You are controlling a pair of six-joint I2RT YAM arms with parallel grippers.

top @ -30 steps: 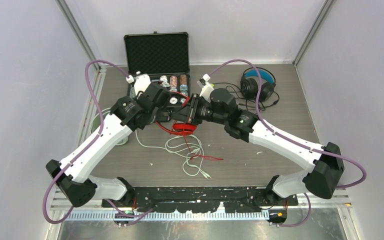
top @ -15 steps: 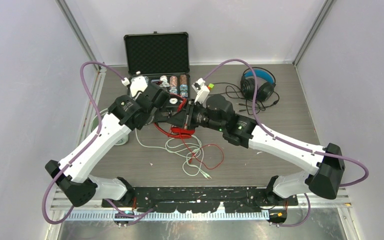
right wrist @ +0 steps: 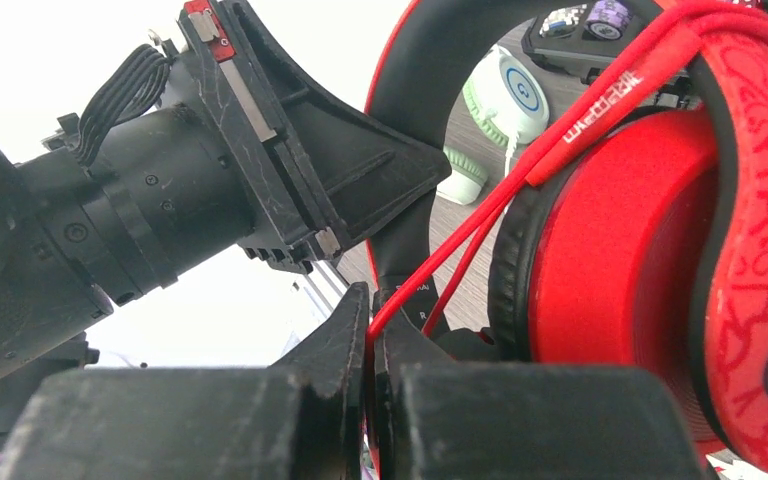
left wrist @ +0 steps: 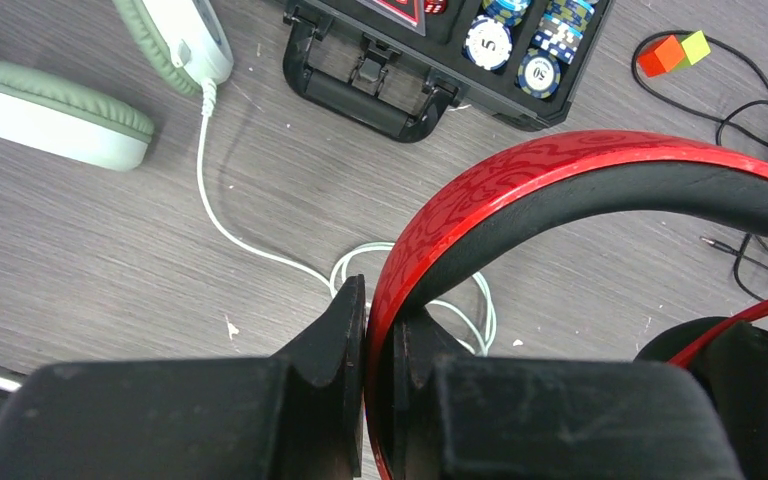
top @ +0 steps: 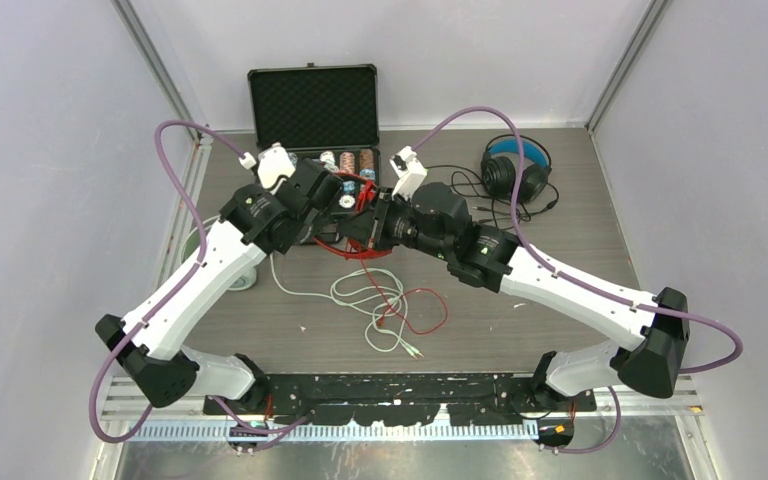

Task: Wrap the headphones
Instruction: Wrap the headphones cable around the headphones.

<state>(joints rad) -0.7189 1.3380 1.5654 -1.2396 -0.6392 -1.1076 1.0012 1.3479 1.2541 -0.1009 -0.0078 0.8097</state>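
The red headphones (top: pixel 364 246) are held above the table between both grippers. My left gripper (left wrist: pixel 380 300) is shut on the red headband (left wrist: pixel 560 180); in the top view it (top: pixel 336 226) is just in front of the case. My right gripper (right wrist: pixel 372 312) is shut on the thin red cable (right wrist: pixel 520 190), which runs up over the red ear cup (right wrist: pixel 640 300). The rest of the red cable (top: pixel 426 314) lies in a loop on the table. The black headphones with blue headband (top: pixel 515 170) lie at the back right. The mint-green headphones (left wrist: pixel 60 115) lie left, mostly under my left arm.
An open black case (top: pixel 313 105) with poker chips (left wrist: pixel 488 42) stands at the back, close behind both grippers. A white cable (top: pixel 360 295) is coiled mid-table under the red one. A small red and green cube (left wrist: pixel 675 50) sits by the black cable.
Both grippers have stayed about where they were with the red headphones. The right wrist has turned, and the loose red cable on the table has shifted from a straight run into a loop.
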